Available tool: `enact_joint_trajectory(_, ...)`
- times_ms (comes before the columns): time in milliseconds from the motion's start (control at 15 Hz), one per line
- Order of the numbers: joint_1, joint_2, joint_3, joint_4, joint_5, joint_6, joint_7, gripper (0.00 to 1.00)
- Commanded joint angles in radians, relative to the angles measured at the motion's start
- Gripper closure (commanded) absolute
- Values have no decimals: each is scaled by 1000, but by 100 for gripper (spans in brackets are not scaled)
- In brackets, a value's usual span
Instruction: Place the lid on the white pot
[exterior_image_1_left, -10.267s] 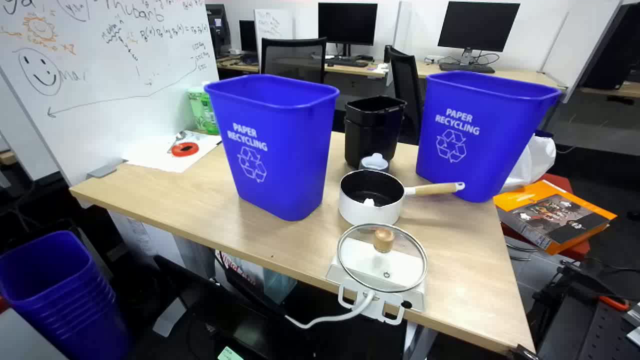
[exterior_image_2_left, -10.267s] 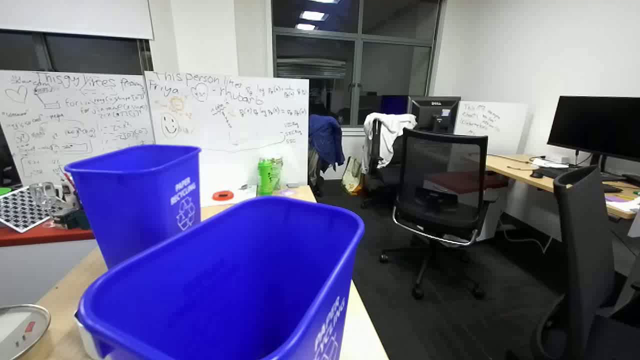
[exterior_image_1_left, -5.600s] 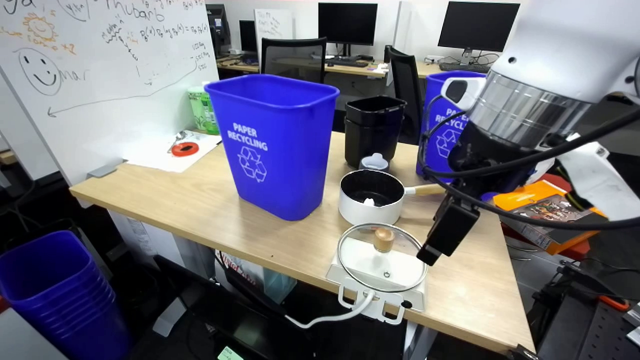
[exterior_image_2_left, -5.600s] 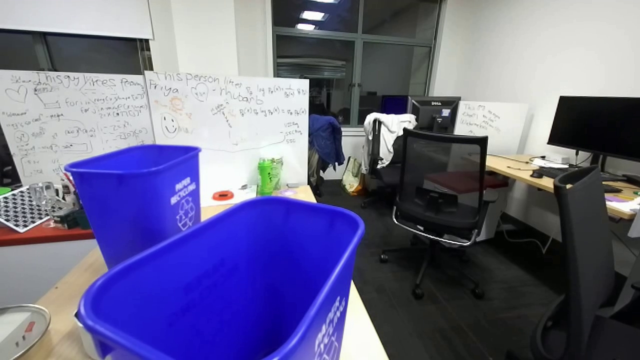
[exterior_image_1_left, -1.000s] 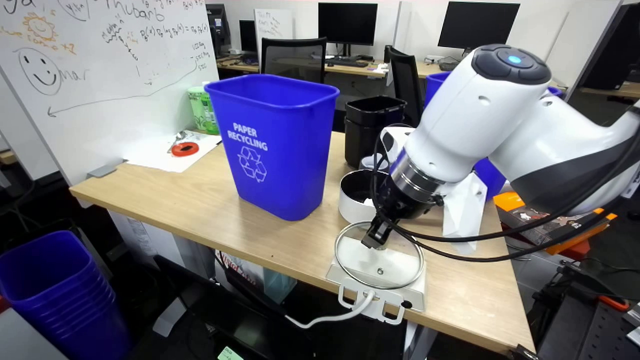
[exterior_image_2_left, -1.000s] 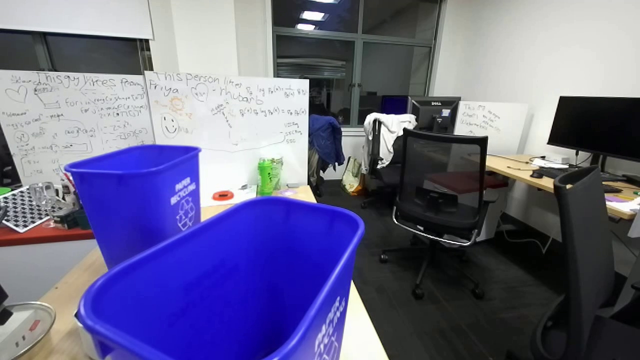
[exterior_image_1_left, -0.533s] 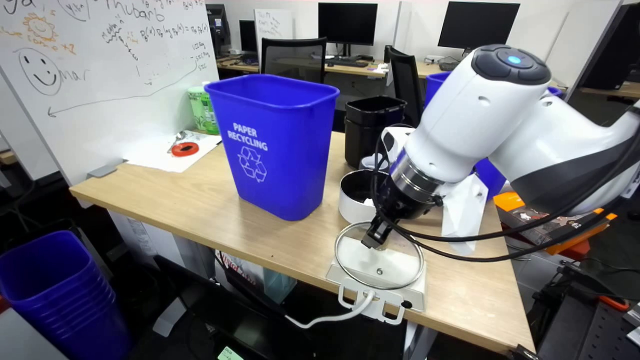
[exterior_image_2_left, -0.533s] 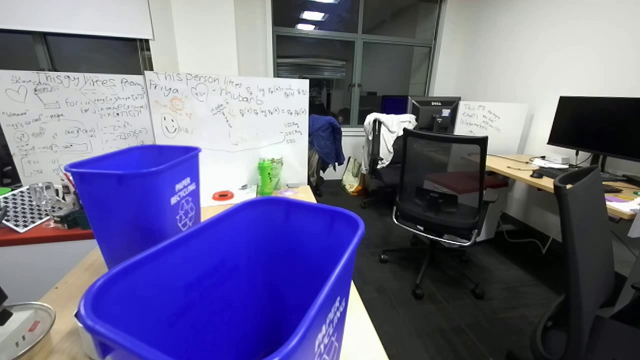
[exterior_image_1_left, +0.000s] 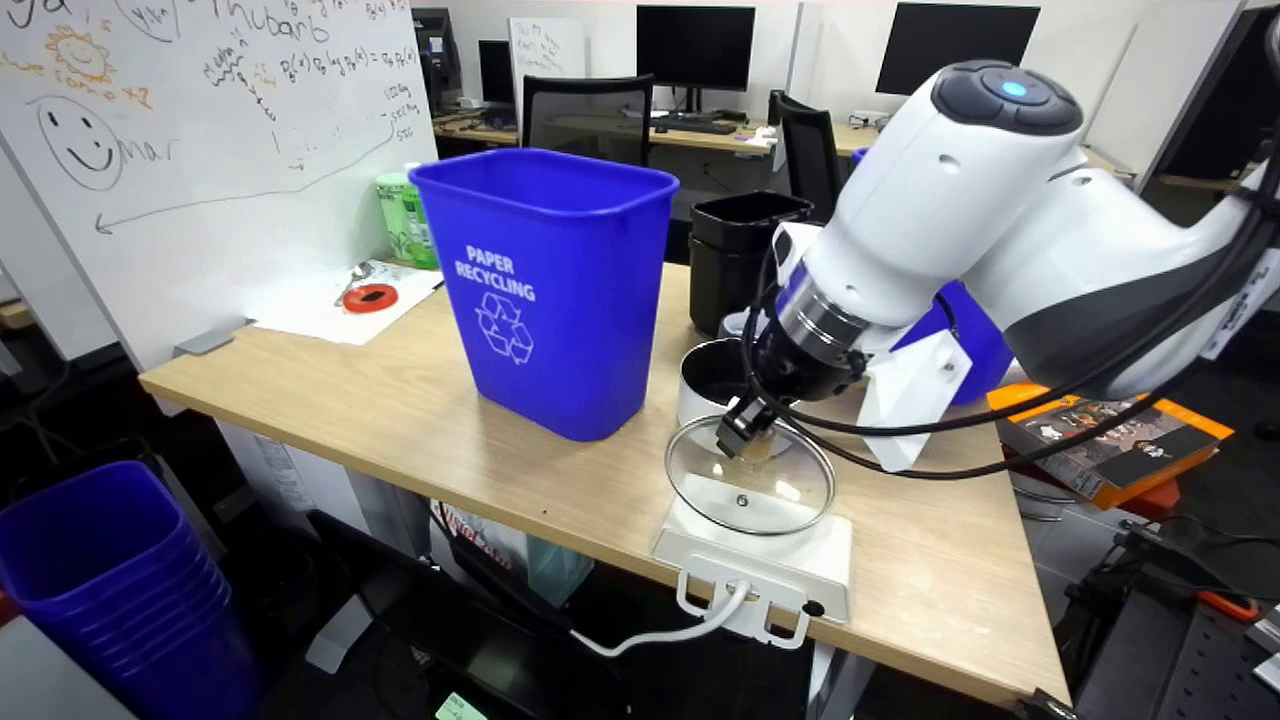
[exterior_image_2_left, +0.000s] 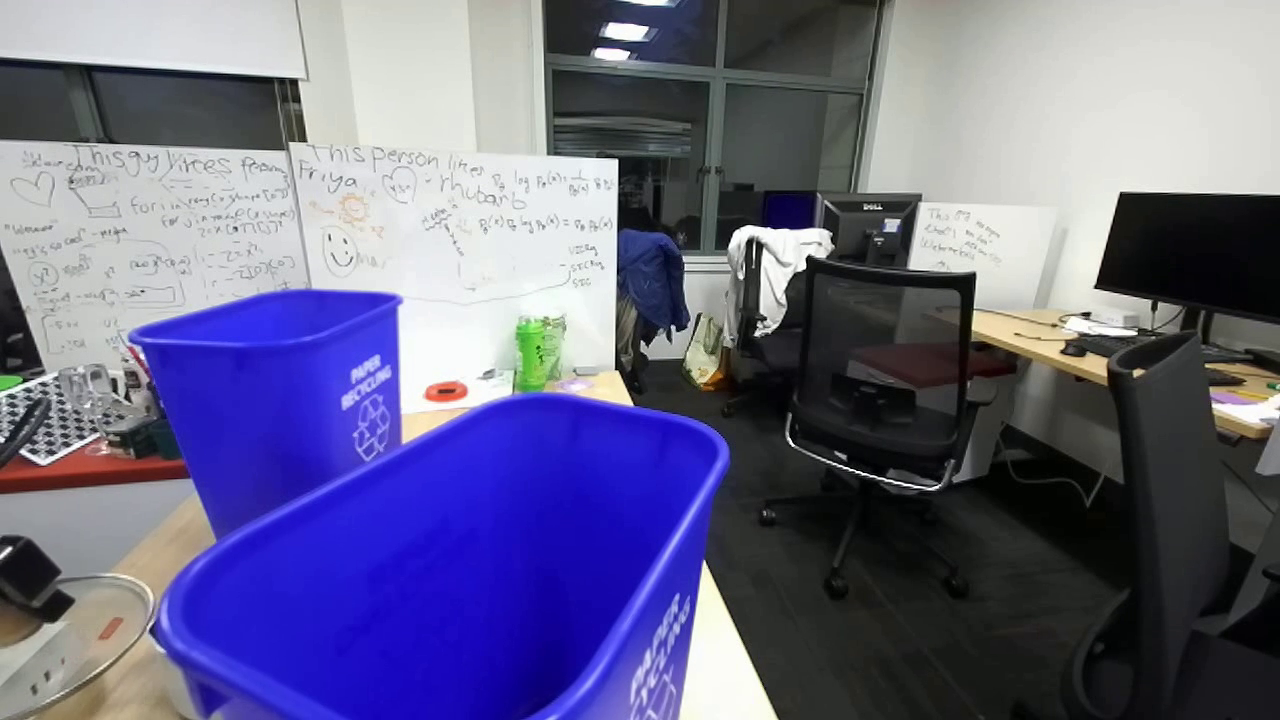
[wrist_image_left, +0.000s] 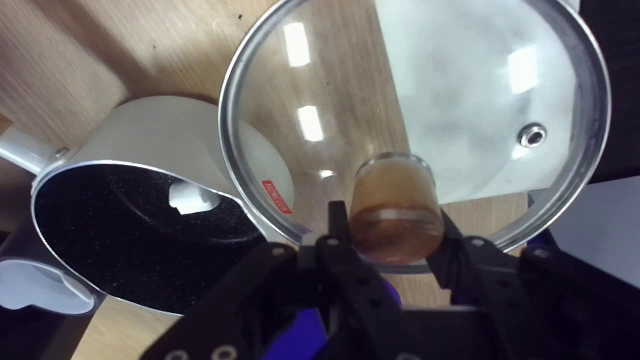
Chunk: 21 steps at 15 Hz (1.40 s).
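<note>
My gripper (wrist_image_left: 392, 220) is shut on the wooden knob (wrist_image_left: 397, 210) of the glass lid (wrist_image_left: 325, 90), with a finger on either side. The lid hangs level or nearly so above the flat white box, its metal rim overlapping the pot's edge in the wrist view. In an exterior view the lid (exterior_image_1_left: 745, 490) is in front of the white pot (exterior_image_1_left: 695, 400), which stands uncovered on the table. The pot (wrist_image_left: 160, 135) shows a dark inside with a small white object (wrist_image_left: 192, 197) in it. My arm hides most of the pot's handle in the exterior view.
A flat white box (exterior_image_1_left: 760, 560) with a cord lies at the table's front edge. One tall blue bin (exterior_image_1_left: 545, 300) stands left of the pot, another (exterior_image_1_left: 965, 350) behind my arm. A black container (exterior_image_1_left: 745, 240) and a grey cup (wrist_image_left: 45, 287) are close behind the pot.
Over the last half second the lid has risen off the white box, carried by my gripper, and shifted slightly toward the pot. The pot and bins have not moved.
</note>
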Motion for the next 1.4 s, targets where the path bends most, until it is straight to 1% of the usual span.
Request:
enact_joint_trajectory(0,-16,-28,7,5,73,-26,-4,85)
enact_joint_trajectory(133,-17,-38,2,20,104,-33,-4,85)
enact_joint_trajectory(333,-26,-55,7,47,180,-46,-21,85)
enact_joint_trajectory(400,-21,-62,-1,59,174,-50,-17,85)
enact_joint_trajectory(533,-12,-73,-26,83,122,-75,-2,85)
enact_joint_trajectory(800,-6,-85,-88,109,-63,-178,53,85)
enact_joint_trajectory(933,-5,-78,-115,111,-154,-211,116,85)
enact_joint_trajectory(1133,-3,-64,-138,118,-278,-223,245,85)
enact_joint_trajectory(1333,-3,-44,-141,120,-347,-222,348,85)
